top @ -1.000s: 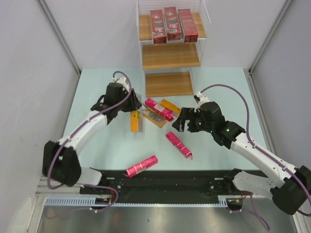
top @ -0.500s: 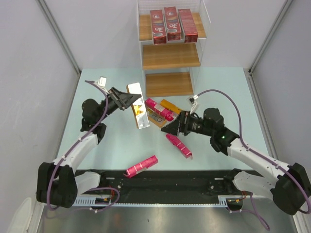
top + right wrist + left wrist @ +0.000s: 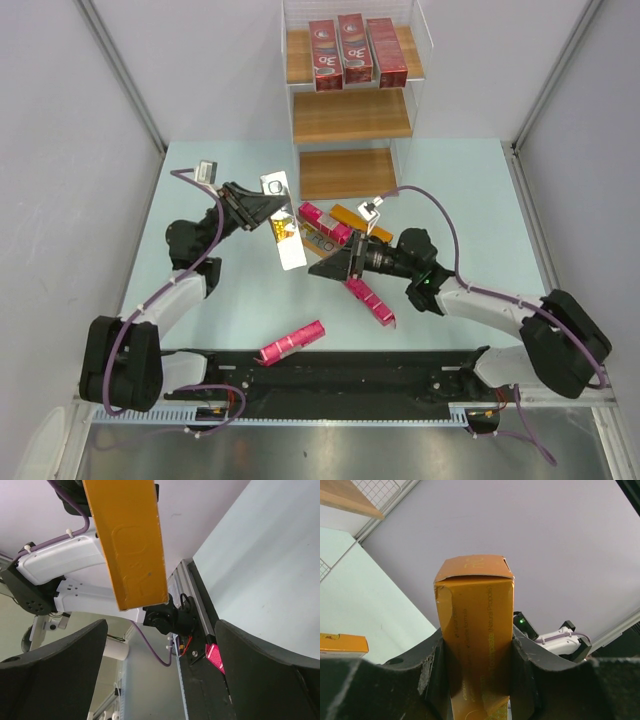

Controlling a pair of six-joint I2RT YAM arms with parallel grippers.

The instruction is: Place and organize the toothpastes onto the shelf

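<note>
The left gripper (image 3: 476, 667) is clamped on the orange toothpaste carton (image 3: 284, 232), which it holds tilted in the air above the table (image 3: 460, 190), and the right gripper (image 3: 322, 268) has its jaws apart, empty.

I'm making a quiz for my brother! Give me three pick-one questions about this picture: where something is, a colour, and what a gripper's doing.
1. Where on the shelf are the dark red toothpaste cartons? A top board; B middle board; C bottom board.
2. The toothpaste carton in the left gripper is: A pink; B orange; C green.
3. The right gripper is: A open; B holding a pink carton; C holding a red carton.
A: they stand on the highest board. B: its card is plainly orange. A: fingers spread wide, gripping nothing.
</note>
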